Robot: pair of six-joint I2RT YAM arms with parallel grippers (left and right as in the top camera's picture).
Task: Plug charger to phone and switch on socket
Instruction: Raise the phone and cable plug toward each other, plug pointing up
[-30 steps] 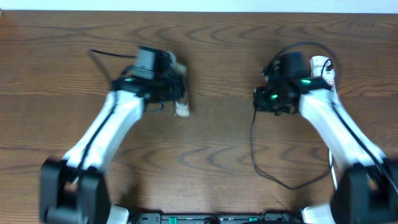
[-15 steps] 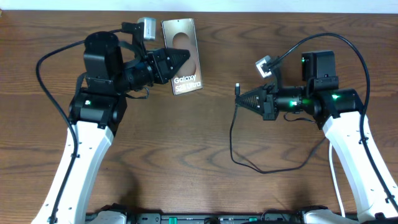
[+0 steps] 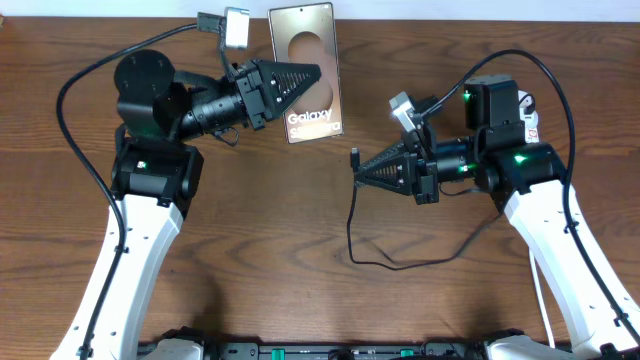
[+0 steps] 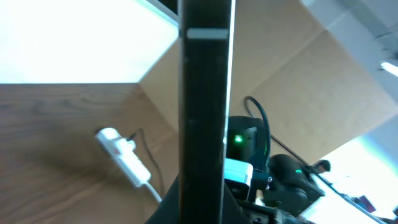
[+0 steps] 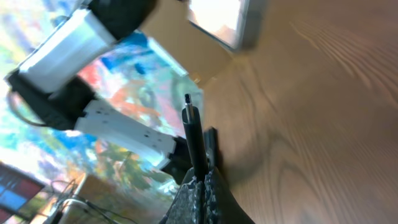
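2 grips on: left jaws pinch the phone at 12 o'clock, right jaws pinch the charger tip at its 5 o'clock, so square tip to port, push gently.

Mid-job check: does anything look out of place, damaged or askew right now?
Nothing looks damaged or spilled. The left gripper grips the bronze-grey smartphone by one edge; the right gripper pinches the thin black charger cable near its connector tip. The narrow white power strip lies flat beside the right arm, largely hidden from overhead.
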